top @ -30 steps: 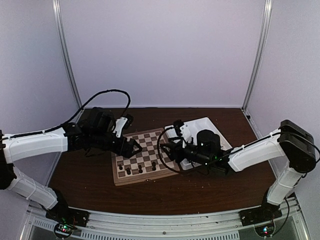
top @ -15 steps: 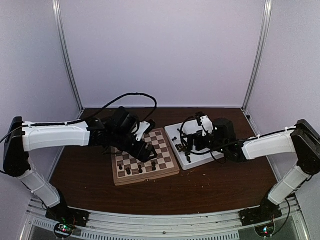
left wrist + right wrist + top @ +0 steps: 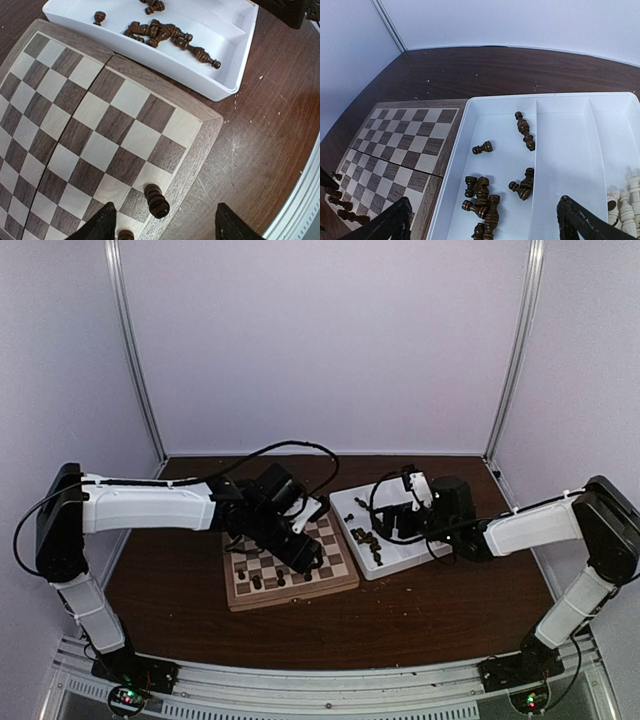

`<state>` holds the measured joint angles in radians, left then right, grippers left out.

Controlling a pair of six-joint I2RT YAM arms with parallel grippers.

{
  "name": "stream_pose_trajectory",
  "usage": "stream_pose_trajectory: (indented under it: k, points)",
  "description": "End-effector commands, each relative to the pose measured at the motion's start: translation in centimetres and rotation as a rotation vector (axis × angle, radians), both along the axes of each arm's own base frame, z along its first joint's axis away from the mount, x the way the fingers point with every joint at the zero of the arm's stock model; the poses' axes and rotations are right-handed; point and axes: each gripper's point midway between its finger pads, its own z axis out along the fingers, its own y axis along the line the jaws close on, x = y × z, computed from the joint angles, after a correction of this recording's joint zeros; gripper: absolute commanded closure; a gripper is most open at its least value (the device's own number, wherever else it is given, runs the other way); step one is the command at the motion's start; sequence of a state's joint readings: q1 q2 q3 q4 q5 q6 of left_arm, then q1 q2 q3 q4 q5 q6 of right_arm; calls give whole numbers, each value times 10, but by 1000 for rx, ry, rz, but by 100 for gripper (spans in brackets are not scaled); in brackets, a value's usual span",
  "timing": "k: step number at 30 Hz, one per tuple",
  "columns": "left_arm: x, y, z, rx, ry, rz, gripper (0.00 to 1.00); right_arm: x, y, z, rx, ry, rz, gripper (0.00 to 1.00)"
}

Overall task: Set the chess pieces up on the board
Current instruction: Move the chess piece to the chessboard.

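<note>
The board (image 3: 262, 562) lies mid-table, and a few dark chess pieces (image 3: 258, 582) stand along its near edge. My left gripper (image 3: 312, 558) hovers over the board's near right corner, open. In the left wrist view a dark piece (image 3: 156, 201) stands upright on a near-edge square between the fingertips (image 3: 102, 225), touching neither, and another piece (image 3: 125, 234) shows at the frame's bottom. My right gripper (image 3: 487, 225) hangs open above the white tray (image 3: 570, 150). Several dark pieces (image 3: 482, 202) lie loose in the tray beneath the gripper.
Cream pieces (image 3: 622, 202) lie in the tray's right compartment. The tray (image 3: 400, 558) sits hard against the board's right side. Dark standing pieces (image 3: 337, 197) line the board's near edge. Bare brown tabletop (image 3: 430, 610) lies in front, with white walls around.
My left arm has swung right across the board to its near right corner. The right arm has withdrawn from the board to above the tray, and its jaws have spread wide.
</note>
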<state>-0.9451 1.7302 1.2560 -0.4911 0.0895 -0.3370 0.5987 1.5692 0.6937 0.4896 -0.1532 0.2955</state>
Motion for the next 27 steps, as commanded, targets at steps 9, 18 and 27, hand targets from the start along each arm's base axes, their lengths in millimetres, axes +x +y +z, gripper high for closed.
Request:
stream_pose_trajectory:
  k: [9,18,27]
  points:
    - [-1,-5,-11,49,28,-7,50,1,8,-7,40,11,29,0]
    - [-4,-8,-20,71,41,-11,56,1,8,-6,34,9,36,0]
    - [-2,-6,-26,102,38,3,68,0,7,-4,32,7,36,0]
